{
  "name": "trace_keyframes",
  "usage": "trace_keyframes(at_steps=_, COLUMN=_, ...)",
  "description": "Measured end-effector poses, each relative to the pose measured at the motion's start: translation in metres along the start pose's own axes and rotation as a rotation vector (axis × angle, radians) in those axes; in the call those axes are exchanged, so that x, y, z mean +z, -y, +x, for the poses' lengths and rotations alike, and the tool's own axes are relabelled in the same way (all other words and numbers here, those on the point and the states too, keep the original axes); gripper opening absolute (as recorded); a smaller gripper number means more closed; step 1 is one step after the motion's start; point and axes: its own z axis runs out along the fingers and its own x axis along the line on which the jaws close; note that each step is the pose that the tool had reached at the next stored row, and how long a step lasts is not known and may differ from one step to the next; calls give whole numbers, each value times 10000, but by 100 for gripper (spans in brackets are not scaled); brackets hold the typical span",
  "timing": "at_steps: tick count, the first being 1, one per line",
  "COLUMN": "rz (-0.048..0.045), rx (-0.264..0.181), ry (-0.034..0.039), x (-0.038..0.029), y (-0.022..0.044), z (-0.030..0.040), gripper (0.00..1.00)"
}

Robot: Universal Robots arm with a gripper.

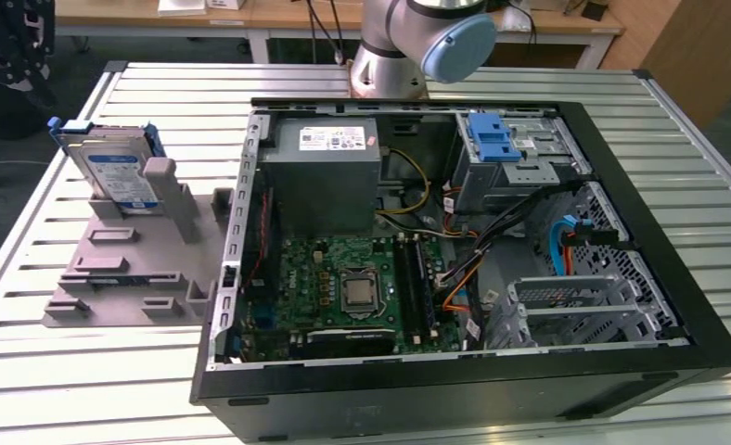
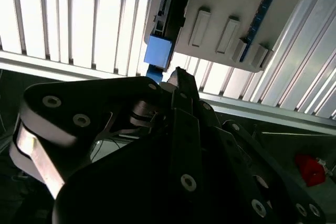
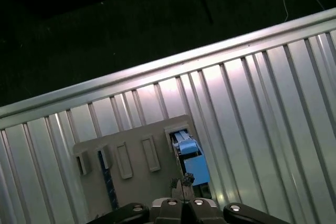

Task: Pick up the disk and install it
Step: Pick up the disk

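1. As the exterior view is read from its left, the disk (image 1: 109, 172) comes first. It stands upright on its edge in a slot of the grey holder (image 1: 136, 269), which lies on the slatted metal table (image 1: 44, 371).
2. Over this holder, in both wrist views, hangs the gripper (image 3: 180, 186), near the blue end of the disk but not touching it. Its fingers look pressed together with nothing between them, so the disk is not yet picked up.
3. The first risk, in my judgement, is that fingers which are together cannot go around the disk. If they descend like this, the tips can hit its top edge or the blue rail and push it crooked in the slot.
4. The second risk is the grip itself. The disk is flat metal and probably smooth, so a hold on the plastic rail only, or away from the middle, can let it swing or slide out.
5. Further to the exterior view's right lies the open computer case (image 1: 465, 389), with the large grey box (image 1: 322, 181) and the motherboard (image 1: 353, 287) inside.
6. Toward the exterior view's right, inside the case, sits the silver cage (image 1: 527, 167) with its blue latch (image 1: 493, 137). Loose cables (image 1: 514, 213) run just beside it. I judge that a tilted disk can catch on them or jam at the mouth of the cage.
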Motion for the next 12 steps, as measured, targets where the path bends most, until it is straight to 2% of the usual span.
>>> trace_keyframes(at_steps=9, rz=2, rx=-27, ry=1, x=6, y=0, z=1, gripper=11)
trace_keyframes(at_steps=11, rz=25, rx=-74, ry=8, x=18, y=-1, z=1, gripper=23)
trace_keyframes(at_steps=12, rz=50, rx=-124, ry=14, x=23, y=-1, z=1, gripper=23)
